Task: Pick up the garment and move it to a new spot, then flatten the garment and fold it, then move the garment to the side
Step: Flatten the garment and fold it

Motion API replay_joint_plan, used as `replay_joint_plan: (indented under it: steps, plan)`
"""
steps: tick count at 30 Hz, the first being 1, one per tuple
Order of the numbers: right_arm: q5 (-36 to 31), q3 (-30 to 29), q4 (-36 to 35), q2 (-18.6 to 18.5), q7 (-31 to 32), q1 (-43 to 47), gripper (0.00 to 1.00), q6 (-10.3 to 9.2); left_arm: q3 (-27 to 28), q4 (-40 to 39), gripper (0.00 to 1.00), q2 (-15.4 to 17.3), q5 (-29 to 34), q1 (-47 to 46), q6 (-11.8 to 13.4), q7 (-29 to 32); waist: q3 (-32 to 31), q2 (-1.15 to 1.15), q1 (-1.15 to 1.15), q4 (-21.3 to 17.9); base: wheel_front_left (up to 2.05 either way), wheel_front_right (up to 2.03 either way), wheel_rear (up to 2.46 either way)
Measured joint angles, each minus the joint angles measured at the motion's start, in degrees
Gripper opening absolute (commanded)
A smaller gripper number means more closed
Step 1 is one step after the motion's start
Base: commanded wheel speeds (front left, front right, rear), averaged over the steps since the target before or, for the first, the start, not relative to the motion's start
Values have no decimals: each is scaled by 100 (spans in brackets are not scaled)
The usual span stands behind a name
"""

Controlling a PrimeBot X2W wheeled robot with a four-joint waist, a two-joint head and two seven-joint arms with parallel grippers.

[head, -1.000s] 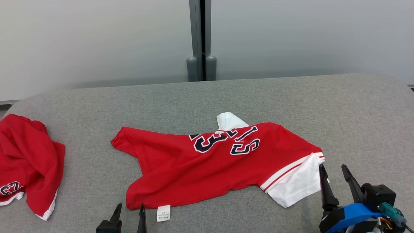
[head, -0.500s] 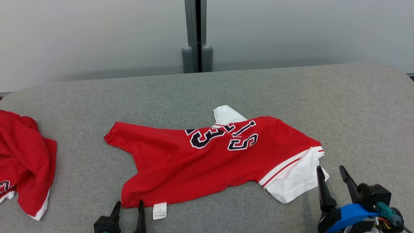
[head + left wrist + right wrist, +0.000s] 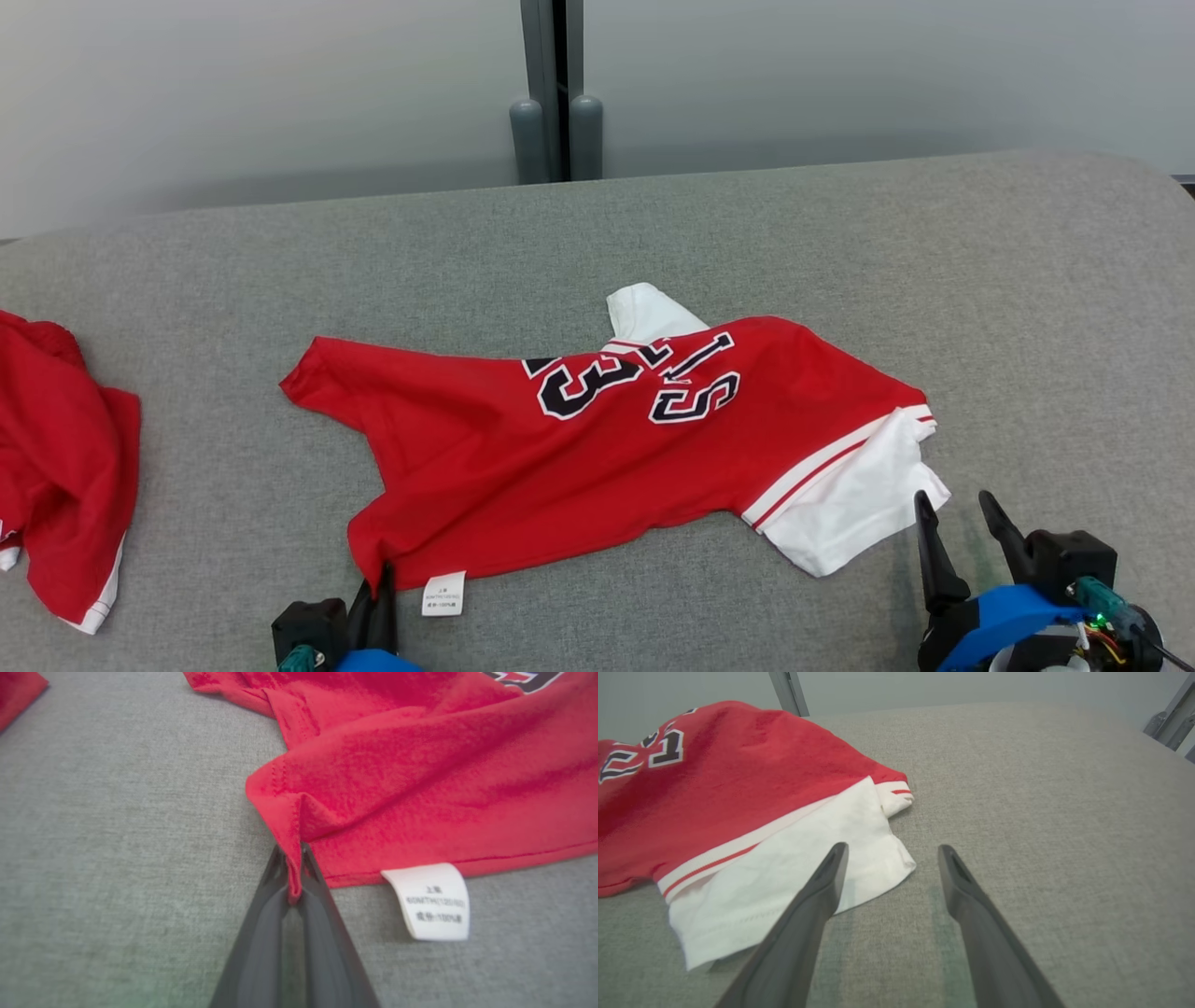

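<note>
Hem corner of the red jersey [image 3: 579, 439] sits pinched between the closed fingers of your left gripper [image 3: 293, 858], just beside the white care label [image 3: 432, 903]. I judge this hold is for lifting or pulling the cloth flat. Your right gripper [image 3: 954, 504] stands wide and holds nothing, its tips by the white sleeve [image 3: 850, 504], probably lined up to take that end. The jersey lies mostly flat in the middle of the grey table [image 3: 1027, 327]. You have 2 grippers, 1 label and 2 red garments; the second garment [image 3: 56, 485] lies at the left edge.
</note>
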Motion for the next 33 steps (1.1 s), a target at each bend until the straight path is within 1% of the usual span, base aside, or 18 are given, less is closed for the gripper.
replay_joint_plan:
  steps: [6, 11, 12, 13, 14, 15, 18, 21, 25, 29, 31, 33]
  plan:
    - [-65, -135, 434, -1, 0, -334, 100, 0, -154, 54, 0, 1, -34, -159, -15, -35, 163, 0, 0, 63, 0, 0, 0]
    - [-323, -303, 1123, 0, -24, -617, 100, 0, -189, 78, 0, 1, 41, -255, -36, -37, 267, 0, 0, 164, 0, 0, 0]
    - [-348, -339, 1277, -2, -26, -706, 80, 1, -186, 79, 0, 1, 54, -271, -41, -37, 282, 0, 0, 183, 0, 0, 0]
    - [-354, -350, 1392, -4, -34, -794, 35, 1, -185, 78, 0, -1, 63, -282, -42, -37, 293, -1, -1, 198, 0, 0, 0]
    - [-376, -350, 1486, -10, -46, -865, 35, 0, -183, 71, 0, -1, 70, -283, -42, -37, 304, -1, -1, 210, 0, 0, 0]
    - [-389, -347, 1557, -13, -60, -920, 0, 0, -180, 64, 0, -2, 79, -285, -41, -37, 311, -1, 0, 219, 0, 0, 0]
    - [-292, -267, 1593, -31, -59, -1014, 0, -1, -174, 14, 0, -2, 86, -285, -40, -34, 311, -1, 0, 221, 0, 0, 0]
    - [-38, -160, 1222, -5, -9, -981, 0, -1, -110, -301, 0, -7, 84, -276, -52, 15, 269, 1, 2, 215, 0, 0, 0]
    - [325, -30, 268, 5, 1, -923, 0, 0, 23, -858, 0, -4, 166, -266, -93, 23, 130, 1, 1, 214, 0, 0, 0]
    - [628, 60, -680, -1, -1, -889, 0, 0, 199, -1518, 0, 55, 294, -333, -202, 23, -80, 1, 1, 213, 0, 0, 0]
    - [846, 112, -1104, -5, -1, -921, 0, 0, 277, -1898, 0, 125, 354, -452, -265, 23, -204, 1, 1, 211, 0, 0, 0]
    - [1031, 174, -1517, -87, 0, -1011, 0, 0, 374, -2315, 0, 227, 375, -606, -336, 24, -325, 1, 0, 208, 0, 0, 0]
